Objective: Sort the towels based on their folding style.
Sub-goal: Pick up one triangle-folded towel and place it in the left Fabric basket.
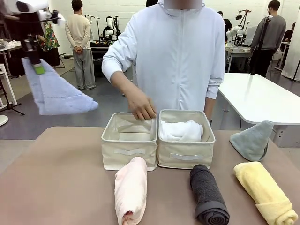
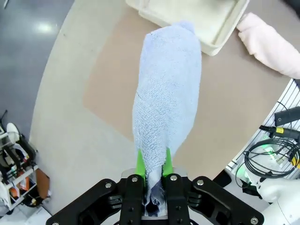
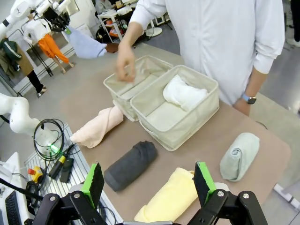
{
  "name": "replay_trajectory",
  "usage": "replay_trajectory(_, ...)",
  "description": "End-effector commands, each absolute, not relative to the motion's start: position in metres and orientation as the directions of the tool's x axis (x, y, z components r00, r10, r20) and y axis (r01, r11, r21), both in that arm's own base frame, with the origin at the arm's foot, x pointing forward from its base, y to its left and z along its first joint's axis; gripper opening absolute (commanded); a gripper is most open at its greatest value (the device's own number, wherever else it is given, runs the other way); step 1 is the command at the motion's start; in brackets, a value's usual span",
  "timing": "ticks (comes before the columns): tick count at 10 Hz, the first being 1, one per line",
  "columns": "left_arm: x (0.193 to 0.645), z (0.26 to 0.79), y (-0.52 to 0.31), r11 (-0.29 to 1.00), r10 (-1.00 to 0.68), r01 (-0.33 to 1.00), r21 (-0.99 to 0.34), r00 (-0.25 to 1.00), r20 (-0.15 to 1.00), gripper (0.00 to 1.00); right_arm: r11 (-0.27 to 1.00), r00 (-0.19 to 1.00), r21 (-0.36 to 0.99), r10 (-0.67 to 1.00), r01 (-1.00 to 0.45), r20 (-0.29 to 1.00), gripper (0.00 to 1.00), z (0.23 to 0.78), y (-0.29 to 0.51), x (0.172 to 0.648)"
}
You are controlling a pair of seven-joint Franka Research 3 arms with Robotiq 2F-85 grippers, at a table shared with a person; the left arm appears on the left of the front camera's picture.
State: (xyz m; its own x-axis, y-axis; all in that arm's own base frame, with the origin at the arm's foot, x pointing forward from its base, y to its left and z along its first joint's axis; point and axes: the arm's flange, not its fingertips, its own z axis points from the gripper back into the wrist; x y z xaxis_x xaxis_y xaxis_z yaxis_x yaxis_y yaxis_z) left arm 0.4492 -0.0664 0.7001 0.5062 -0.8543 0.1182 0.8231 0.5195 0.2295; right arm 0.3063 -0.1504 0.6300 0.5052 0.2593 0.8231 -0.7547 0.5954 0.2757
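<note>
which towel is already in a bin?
The white towel, in the right-hand bin. Four others lie on the table; the light blue towel hangs from the left gripper.

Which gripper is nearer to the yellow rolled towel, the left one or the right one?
The right. The right gripper, open, is held high and back from the yellow rolled towel. The left gripper is raised high at the table's opposite side, shut on the light blue towel.
</note>
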Motion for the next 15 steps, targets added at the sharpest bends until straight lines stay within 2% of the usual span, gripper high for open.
replay_trajectory(1,0.431,0.695,-0.013,0.599,-0.76,0.76,0.251,0.639,-0.12,0.0,0.579,0.484,0.274,0.246,-0.768,0.84,1.0,0.631,-0.151,0.308)
replay_trajectory(2,0.388,0.678,0.049,0.65,-0.708,0.716,0.255,0.692,-0.138,0.0,0.579,0.484,0.274,0.246,-0.768,0.84,1.0,0.631,-0.151,0.308)
replay_trajectory(3,0.336,0.666,0.095,0.729,-0.662,0.643,0.235,0.749,0.002,0.0,0.579,0.484,0.274,0.246,-0.768,0.84,1.0,0.631,-0.151,0.308)
replay_trajectory(4,0.312,0.657,0.099,0.758,-0.636,0.606,0.242,0.769,0.067,0.0,0.579,0.484,0.274,0.246,-0.768,0.84,1.0,0.631,-0.151,0.308)
replay_trajectory(10,0.325,0.655,0.095,0.776,-0.613,0.593,0.213,0.79,0.032,0.0,0.579,0.484,0.274,0.246,-0.768,0.84,1.0,0.631,-0.151,0.308)
replay_trajectory(13,0.358,0.707,0.019,0.651,-0.753,0.715,0.257,0.652,0.093,0.0,0.579,0.484,0.274,0.246,-0.768,0.84,1.0,0.631,-0.151,0.308)
replay_trajectory(15,0.383,0.741,-0.073,0.52,-0.842,0.808,0.278,0.539,0.008,0.0,0.579,0.484,0.274,0.246,-0.768,0.84,1.0,0.631,-0.151,0.308)
